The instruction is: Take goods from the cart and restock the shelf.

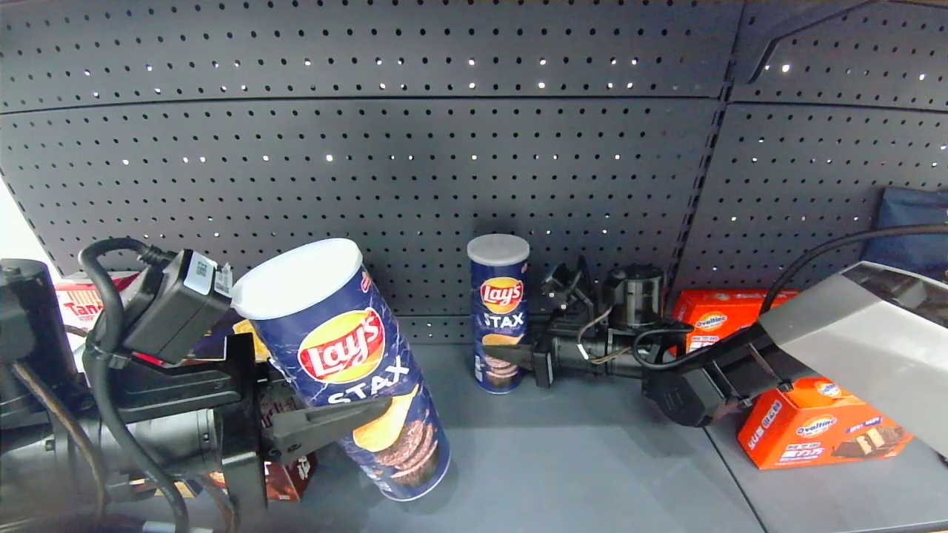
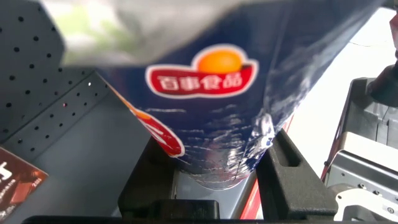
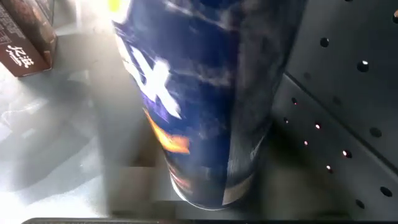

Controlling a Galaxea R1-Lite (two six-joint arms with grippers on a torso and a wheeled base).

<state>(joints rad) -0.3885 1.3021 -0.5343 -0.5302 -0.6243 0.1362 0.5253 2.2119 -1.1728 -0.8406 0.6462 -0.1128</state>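
1. Two grippers, one can each. The left gripper (image 1: 366,418) is clamped on the lower half of the tilted can (image 1: 337,348), with its jaws across the body. The can's top leans toward the robot's left. Its base sits low over the front of the shelf (image 1: 578,459); touching or just clear, cannot tell.
2. The right gripper (image 1: 511,363) is at the lower part of the upright can (image 1: 499,303). That can stands on the shelf just in front of the back panel (image 1: 415,163). Clamped or slack: cannot tell.
3. Handling (judgement): a light, stiff tube with a glossy wrap, likely slippery. The thin wall would dent under a hard squeeze, and the contents are brittle. Being tall and narrow, it tips easily. Best hold is across the body, mid to low, never on the lid.
4. Labels: both cans are dark blue, with a round red-and-yellow logo, white block lettering beneath and chips pictured near the base. The lids are pale. The left wrist view adds a red banner with white characters. Print is legible but not transcribed.
5. Farther out: orange boxes (image 1: 818,429) lie on the robot's right, and a brown box (image 1: 285,477) sits beside the left gripper.
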